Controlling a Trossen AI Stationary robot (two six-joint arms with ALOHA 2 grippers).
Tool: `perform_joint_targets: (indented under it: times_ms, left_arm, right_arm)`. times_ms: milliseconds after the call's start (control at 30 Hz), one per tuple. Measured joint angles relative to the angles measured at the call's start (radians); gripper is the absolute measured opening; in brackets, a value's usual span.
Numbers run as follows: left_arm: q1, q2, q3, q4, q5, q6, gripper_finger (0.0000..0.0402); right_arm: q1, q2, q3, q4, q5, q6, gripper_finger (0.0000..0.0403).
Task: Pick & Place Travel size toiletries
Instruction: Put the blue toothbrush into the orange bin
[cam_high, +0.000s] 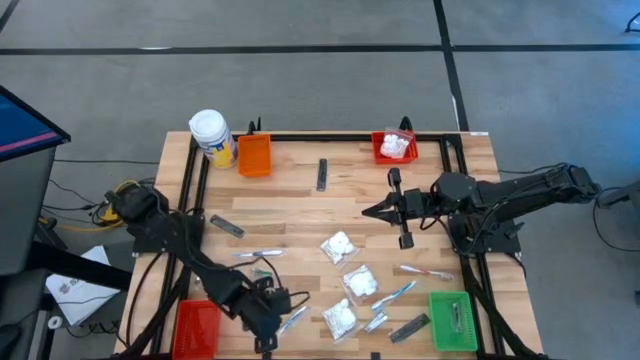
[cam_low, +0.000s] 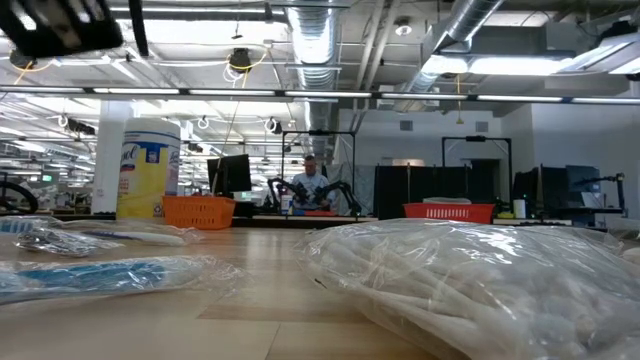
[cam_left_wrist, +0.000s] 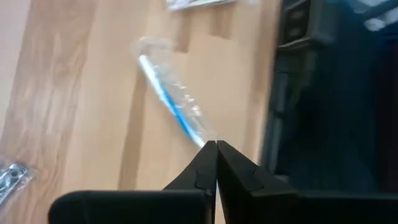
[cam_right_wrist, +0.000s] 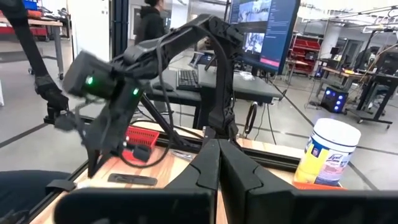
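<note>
Nearest the left wrist camera, we are seeing the left hand (cam_left_wrist: 216, 144) with its fingers pressed together above a wrapped toothbrush (cam_left_wrist: 171, 99), low at the near-left of the desk (cam_high: 300, 215) beside the red bin (cam_high: 196, 325). We are judging a pinch risky: if gripped only by the wrapper's end, it could slip or swing free on lifting. The right hand (cam_high: 368, 211), fingers together and empty, is waiting mid-desk, well apart from the packets (cam_high: 340, 246).

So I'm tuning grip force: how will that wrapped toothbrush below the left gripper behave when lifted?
The toothbrush looks slim and light, so probably stiff. Its clear crinkly wrapper may slip or flex if the left gripper pinches only one end.
</note>
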Motion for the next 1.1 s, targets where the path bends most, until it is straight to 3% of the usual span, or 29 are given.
perform_joint_targets:
  times_ms: [267,500,767,933,1100]
  left_arm:
    - [0.041,0.086,0.077,-0.001,-0.006,0.027,0.0001]
    - [0.051,0.088,0.079,0.17,0.238,-0.081,0.0001]
    - [0.036,0.178,0.051,0.185,0.276,-0.236,0.0001]
    - [0.044,0.251,0.047,0.189,0.298,-0.246,0.0001]
    - [0.053,0.242,0.047,0.175,0.236,-0.24,0.0001]
  right_arm:
    - [0.0,0.0,0.0,-0.073,0.0,0.0,0.0001]
    - [-0.001,0.0,0.0,-0.15,0.0,-0.003,0.0001]
    - [-0.001,0.0,0.0,-0.218,0.0,-0.003,0.0001]
    - [-0.001,0.0,0.0,-0.238,0.0,-0.005,0.0001]
    - [-0.003,0.0,0.0,-0.247,0.0,-0.022,0.0001]
